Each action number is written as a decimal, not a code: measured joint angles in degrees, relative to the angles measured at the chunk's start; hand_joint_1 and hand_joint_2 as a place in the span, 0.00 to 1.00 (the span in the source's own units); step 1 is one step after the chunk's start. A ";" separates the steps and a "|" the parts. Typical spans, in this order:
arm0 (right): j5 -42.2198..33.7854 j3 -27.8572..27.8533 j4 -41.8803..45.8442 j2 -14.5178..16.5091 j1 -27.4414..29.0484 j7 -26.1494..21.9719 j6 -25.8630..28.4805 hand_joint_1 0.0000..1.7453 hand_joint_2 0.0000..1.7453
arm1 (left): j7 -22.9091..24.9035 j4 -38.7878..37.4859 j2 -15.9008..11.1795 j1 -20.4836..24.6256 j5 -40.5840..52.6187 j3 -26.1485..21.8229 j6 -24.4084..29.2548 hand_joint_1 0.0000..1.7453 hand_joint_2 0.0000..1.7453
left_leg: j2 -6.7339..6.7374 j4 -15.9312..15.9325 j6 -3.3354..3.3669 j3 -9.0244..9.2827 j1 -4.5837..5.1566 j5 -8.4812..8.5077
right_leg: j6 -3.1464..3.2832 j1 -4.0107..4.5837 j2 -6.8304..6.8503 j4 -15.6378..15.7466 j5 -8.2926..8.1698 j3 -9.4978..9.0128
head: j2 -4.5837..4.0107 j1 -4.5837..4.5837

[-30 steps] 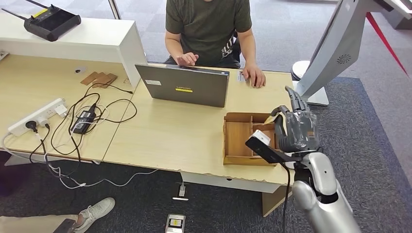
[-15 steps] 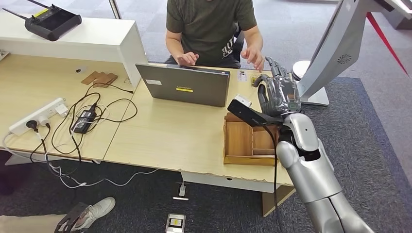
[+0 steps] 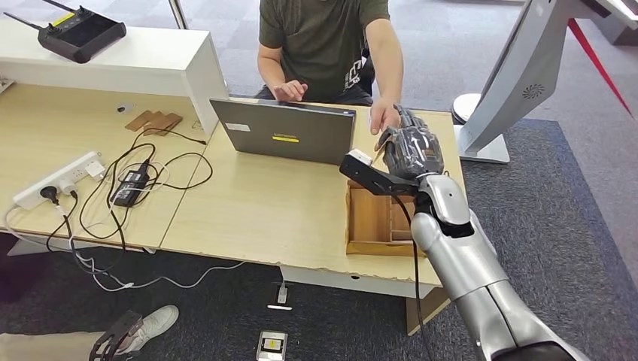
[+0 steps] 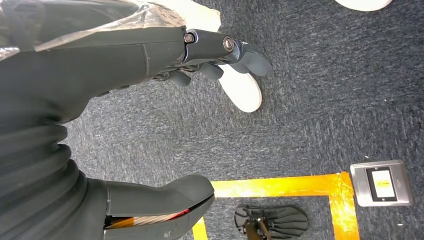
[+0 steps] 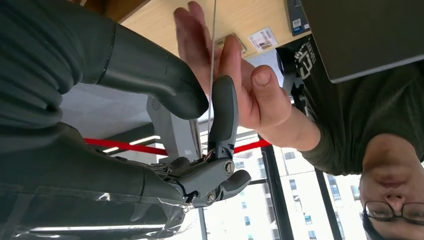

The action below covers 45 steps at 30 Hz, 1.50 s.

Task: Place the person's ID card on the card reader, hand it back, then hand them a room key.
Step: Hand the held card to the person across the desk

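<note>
Right hand: the right hand (image 3: 410,147) is raised over the far right end of the table (image 3: 263,210), thumb and a finger pinching a thin card (image 5: 213,30) that the right wrist view catches edge-on.
Person's hand: the person's hand (image 3: 384,116) reaches around the card's edge, fingers extended — it reads as a handover under way.
Which card: I cannot tell whether this is the ID card or the room key; its faces are hidden.
Why held so: a pinch near one end leaves most of the card free for the person to take.
Left hand: the left hand (image 4: 150,60) hangs over dark carpet, thumb and fingers well apart, holding nothing.
Textures: the card is stiff, flat and very thin; the robot's fingers are smooth dark plastic, the wrist cover grey and ribbed.
Table: pale wood-grain top — a compartmented wooden tray (image 3: 372,218) sits just below the raised hand, a grey laptop (image 3: 286,135) beside it.
Also there: a small printed white card (image 5: 262,39) lies flat on the table near the person.
</note>
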State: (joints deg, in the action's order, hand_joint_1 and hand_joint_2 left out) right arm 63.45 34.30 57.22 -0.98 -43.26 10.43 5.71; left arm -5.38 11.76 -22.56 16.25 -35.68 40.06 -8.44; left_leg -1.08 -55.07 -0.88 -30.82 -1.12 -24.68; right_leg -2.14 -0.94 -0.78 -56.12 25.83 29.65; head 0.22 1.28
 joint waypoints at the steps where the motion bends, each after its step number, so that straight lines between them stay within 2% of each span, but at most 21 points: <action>1: -0.02 0.03 -0.43 0.04 -0.04 0.00 0.03 0.99 1.00 | 0.00 0.00 0.00 0.00 0.01 0.00 0.00 0.00 1.00 | 0.00 0.00 0.00 0.00 0.00 0.00 | 0.00 0.00 0.00 0.00 0.00 0.00 | 0.00 0.00; 2: -0.05 0.06 -0.83 0.09 -0.08 -0.01 0.06 0.83 1.00 | 0.00 0.00 0.00 0.00 0.01 0.00 0.00 0.00 1.00 | 0.00 0.00 0.00 0.00 0.00 0.00 | 0.00 0.00 0.00 0.00 0.00 0.00 | 0.00 0.01; 5: -0.39 0.16 -1.84 0.17 -0.18 0.02 0.07 0.09 1.00 | 0.00 0.00 0.00 -0.01 -0.01 0.00 0.00 0.00 1.00 | 0.00 0.00 0.00 0.00 0.00 0.00 | 0.00 0.00 0.00 0.00 0.00 0.00 | 0.00 0.00; 6: -0.62 0.19 -2.10 0.15 -0.20 0.07 0.04 0.00 1.00 | -0.01 0.00 -0.01 -0.01 -0.04 0.00 0.00 0.00 1.00 | 0.00 0.00 0.00 0.00 0.00 0.00 | 0.00 0.00 0.00 0.00 0.00 0.00 | 0.00 0.00; 13: -5.17 -0.58 -2.81 -1.72 -0.09 0.99 0.69 0.00 1.00 | -0.28 -0.01 -0.10 -0.42 -0.28 0.00 0.14 0.00 1.00 | 0.01 -0.02 0.00 0.00 0.00 0.00 | -0.01 -0.01 0.00 0.02 -0.01 0.03 | 0.00 0.01; 18: -10.85 -4.93 0.26 -6.14 2.95 0.84 5.29 0.00 1.00 | -0.86 -0.02 -0.35 -1.33 -0.37 0.00 0.84 0.00 1.00 | 0.01 -0.08 0.01 0.01 0.00 -0.01 | -0.02 -0.01 0.01 0.08 -0.02 0.02 | 0.00 0.01; 23: -17.39 -13.49 7.22 -12.00 11.02 0.24 12.81 0.00 1.00 | -1.51 -0.02 -0.87 -2.76 -1.03 -0.05 1.77 0.00 1.00 | -0.01 -0.09 0.09 0.01 0.02 -0.10 | -0.05 -0.02 0.01 0.14 0.00 -0.04 | 0.00 0.01; 27: -28.52 -21.75 11.10 -16.18 19.27 -3.97 17.82 0.00 1.00 | -2.48 -0.04 -1.32 -4.40 -2.20 -0.46 2.63 0.00 1.00 | -0.01 -0.09 0.13 0.01 0.02 -0.17 | -0.07 -0.02 0.02 0.18 0.03 -0.05 | 0.00 0.01; 33: -41.93 -32.79 9.05 -21.29 28.98 -8.09 20.80 0.00 1.00 | -3.95 -0.09 -2.09 -7.45 -4.05 -1.81 3.08 0.00 1.00 | 0.06 -0.06 0.14 -0.03 0.02 -0.22 | -0.07 -0.03 -0.03 0.20 0.05 0.03 | 0.00 0.01; 39: -56.58 -38.81 -5.60 -22.91 32.40 -14.28 14.74 0.00 1.00 | -4.60 -0.19 -2.51 -9.61 -4.94 -3.08 2.28 0.00 1.00 | 0.05 -0.05 0.13 -0.01 0.00 -0.23 | -0.05 -0.01 -0.04 0.20 0.07 0.07 | 0.00 0.01; 43: -62.41 -40.23 -17.14 -22.00 34.10 -14.19 4.15 0.00 1.00 | -3.69 -0.20 -2.61 -9.81 -3.17 -3.36 2.21 0.00 1.00 | 0.03 -0.04 0.12 0.03 -0.06 -0.24 | -0.03 0.02 -0.03 0.20 0.08 0.03 | 0.00 -0.01; 44: -63.54 -40.47 -19.46 -21.49 34.71 -13.39 1.40 0.06 1.00 | -3.32 -0.20 -2.63 -9.78 -2.43 -3.34 2.21 0.01 1.00 | 0.02 -0.04 0.12 0.02 -0.05 -0.24 | -0.02 0.01 -0.02 0.18 0.09 0.05 | 0.00 0.01; 45: -64.40 -40.66 -21.52 -20.86 35.30 -12.49 -1.11 0.31 1.00 | -2.87 -0.20 -2.68 -9.70 -1.59 -3.33 2.20 0.26 1.00 | 0.01 -0.03 0.12 0.00 -0.04 -0.23 | -0.02 0.01 -0.02 0.17 0.10 0.08 | 0.00 0.03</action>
State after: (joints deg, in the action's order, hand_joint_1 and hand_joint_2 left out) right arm -0.96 -6.36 35.70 -21.85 -7.96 -2.05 4.60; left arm -8.25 11.56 -25.23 6.55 -37.27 36.74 -6.24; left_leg -1.06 -55.11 -0.77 -30.82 -1.16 -24.91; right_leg -2.16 -0.93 -0.80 -55.96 25.92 29.73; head 0.22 1.31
